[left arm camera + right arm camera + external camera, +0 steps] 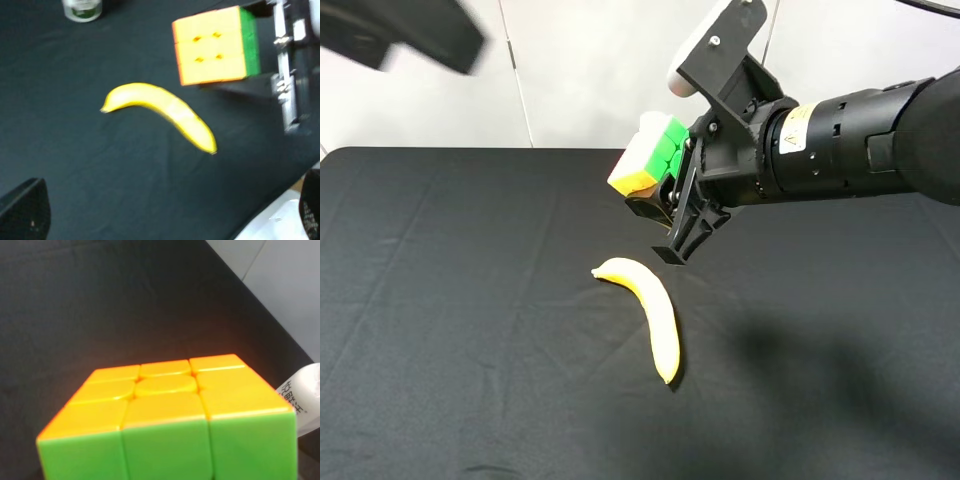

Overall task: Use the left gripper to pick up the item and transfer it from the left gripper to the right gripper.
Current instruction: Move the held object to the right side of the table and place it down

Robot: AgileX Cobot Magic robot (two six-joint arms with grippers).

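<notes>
The puzzle cube (pixel 648 155) hangs in the air above the black table, held by my right gripper (pixel 660 215), which is shut on it. The cube shows green, yellow and pale faces here. It fills the right wrist view (pixel 165 425) with orange and green faces. In the left wrist view the cube (pixel 215 45) sits in the right gripper (pixel 285 75). My left gripper (pixel 165 220) is open and empty, with its fingers (pixel 25 212) far apart. The left arm (pixel 400 35) is a blur at the far left, well away from the cube.
A yellow banana (pixel 645 310) lies on the black cloth (pixel 470 300) below the cube, and also shows in the left wrist view (pixel 160 112). A white bottle (pixel 82 9) stands further off and shows in the right wrist view (pixel 305 400).
</notes>
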